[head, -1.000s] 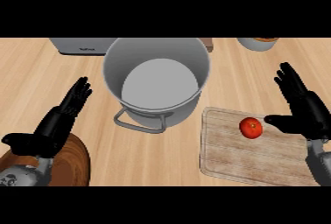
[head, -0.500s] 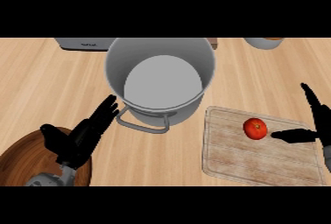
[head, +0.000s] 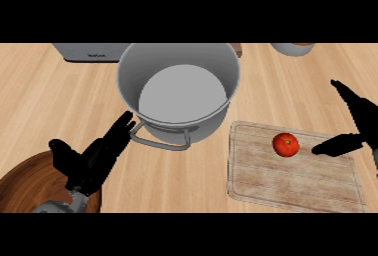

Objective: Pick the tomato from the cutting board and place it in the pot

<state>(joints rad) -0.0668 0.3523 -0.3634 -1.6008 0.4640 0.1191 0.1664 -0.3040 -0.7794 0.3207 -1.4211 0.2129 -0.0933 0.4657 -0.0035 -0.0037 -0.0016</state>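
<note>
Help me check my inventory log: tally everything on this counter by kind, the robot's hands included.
Pot: 1
Cutting board: 1
Tomato: 1
Grey appliance: 1
Round wooden piece, lower left edge: 1
Container, cut off at the top edge: 1
Brown object, partly hidden behind the pot: 1
Hands: 2, left hand and right hand
Total: 9

One tomato (head: 286,144), one pot (head: 221,65) (one board (head: 280,180))
</note>
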